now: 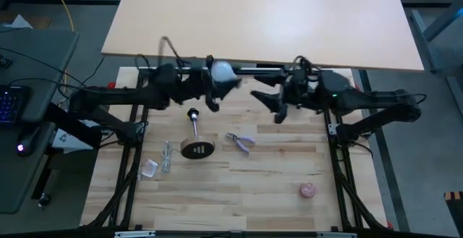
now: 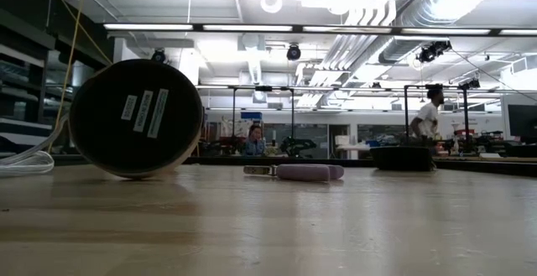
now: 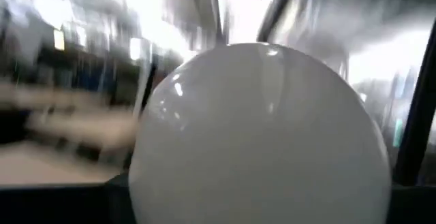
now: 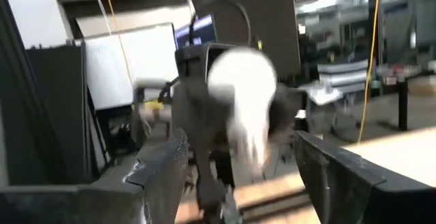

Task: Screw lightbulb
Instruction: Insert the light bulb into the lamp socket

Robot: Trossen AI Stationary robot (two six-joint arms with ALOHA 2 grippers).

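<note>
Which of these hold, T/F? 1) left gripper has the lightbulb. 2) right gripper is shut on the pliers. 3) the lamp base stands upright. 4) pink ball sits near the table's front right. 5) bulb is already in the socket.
1) True. The left gripper holds the lightbulb up above the table's far part; the left wrist view is filled by the bulb's head.
2) False. The right gripper is open and empty, facing the bulb; the pliers lie on the table.
3) False. The lamp base lies tipped on its side, stem and socket pointing toward the arms.
4) True. The pink ball sits there alone.
5) False. The bulb is in the air, apart from the socket.
</note>
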